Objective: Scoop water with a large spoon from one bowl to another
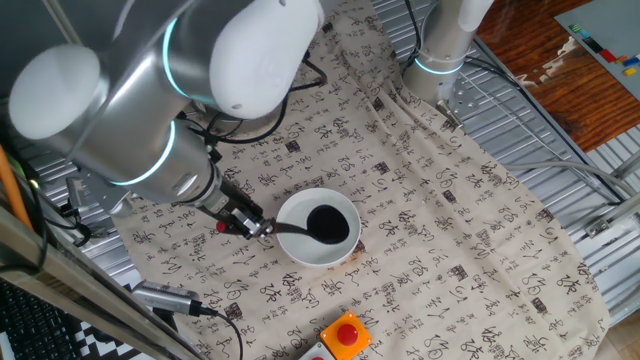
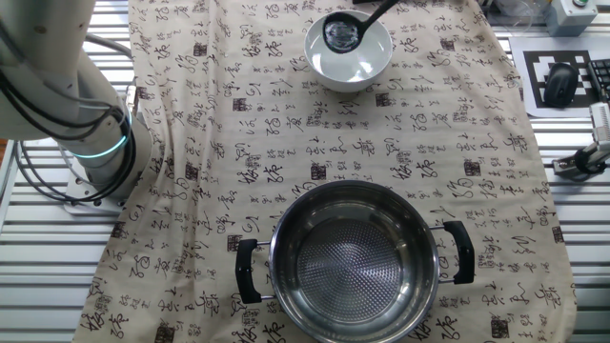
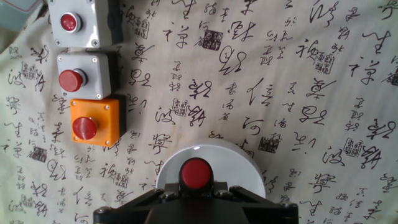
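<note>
The white bowl (image 1: 318, 228) stands on the printed cloth; it also shows at the top of the other fixed view (image 2: 349, 52) and behind the ladle's red end in the hand view (image 3: 208, 167). The black ladle's cup (image 1: 328, 224) sits inside the white bowl, and water glints in it (image 2: 341, 34). My gripper (image 1: 248, 222) is shut on the ladle's handle near its red end (image 3: 196, 172). The steel pot with two black handles (image 2: 355, 257) stands apart at the near side of the other fixed view and looks dry.
Three button boxes lie to the left in the hand view, two grey (image 3: 78, 22) and one orange (image 3: 94, 121); the orange one also shows in one fixed view (image 1: 345, 336). A second arm's base (image 2: 91, 162) stands at the cloth's left edge.
</note>
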You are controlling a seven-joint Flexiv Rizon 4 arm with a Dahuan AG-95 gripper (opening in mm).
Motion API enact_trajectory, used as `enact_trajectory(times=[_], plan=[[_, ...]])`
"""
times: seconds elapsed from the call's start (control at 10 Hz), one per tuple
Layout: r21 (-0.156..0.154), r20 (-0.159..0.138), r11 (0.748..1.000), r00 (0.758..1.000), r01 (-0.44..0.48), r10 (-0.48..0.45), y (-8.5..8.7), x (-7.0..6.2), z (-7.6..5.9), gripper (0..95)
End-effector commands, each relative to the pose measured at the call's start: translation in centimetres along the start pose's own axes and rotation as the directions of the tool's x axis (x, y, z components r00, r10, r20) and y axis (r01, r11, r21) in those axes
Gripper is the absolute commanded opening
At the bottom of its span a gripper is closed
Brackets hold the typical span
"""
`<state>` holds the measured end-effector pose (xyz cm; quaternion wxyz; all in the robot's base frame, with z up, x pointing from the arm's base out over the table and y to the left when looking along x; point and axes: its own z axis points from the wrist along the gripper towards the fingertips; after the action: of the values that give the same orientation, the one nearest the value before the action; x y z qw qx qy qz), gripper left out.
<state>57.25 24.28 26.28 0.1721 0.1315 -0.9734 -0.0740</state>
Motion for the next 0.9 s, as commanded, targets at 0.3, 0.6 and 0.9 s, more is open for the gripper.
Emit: enact_trajectory(times=[0.3, 0.6, 0.9], plan=[[0.000, -0.011, 1.000, 1.000, 0.003, -0.003, -0.12, -0.09, -0.48, 0.0], [0.001, -0.010, 1.000, 1.000, 0.007, -0.007, -0.19, -0.11, -0.49, 0.0], [0.002, -0.007, 1.000, 1.000, 0.015, -0.015, -0.25, -0.14, -0.45, 0.0]])
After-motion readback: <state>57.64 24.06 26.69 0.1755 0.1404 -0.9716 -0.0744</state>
